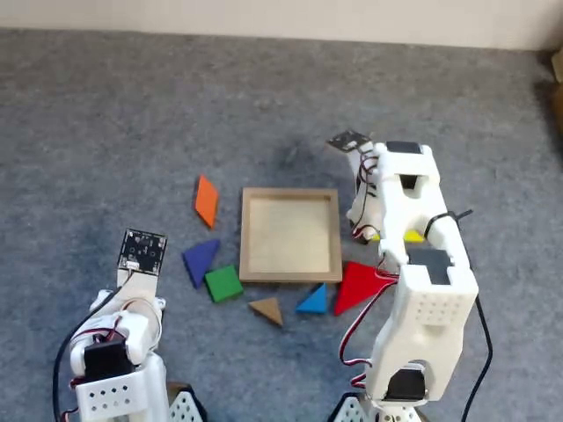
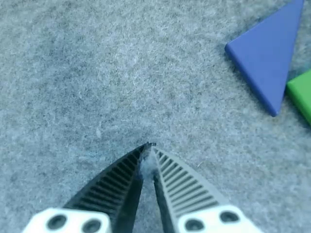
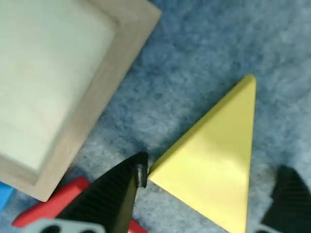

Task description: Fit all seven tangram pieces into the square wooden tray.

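**Nothing placed yet: tray bare, seven pieces loose around it**

The square wooden tray (image 1: 290, 277) holds no piece, so I judge the whole task is left to do. On the grey bench (image 1: 106, 132) around it lie the orange parallelogram (image 1: 206, 200), dark blue triangle (image 1: 201, 259), green square (image 1: 223, 283), brown triangle (image 1: 266, 309), light blue triangle (image 1: 313, 301) and red triangle (image 1: 359, 283). The right end effector (image 3: 212, 174) has its fingers apart, straddling the yellow triangle (image 3: 214, 160) just beside the tray's corner. The left end effector (image 2: 148, 150) has its fingers together and hovers over bare bench near the dark blue triangle.
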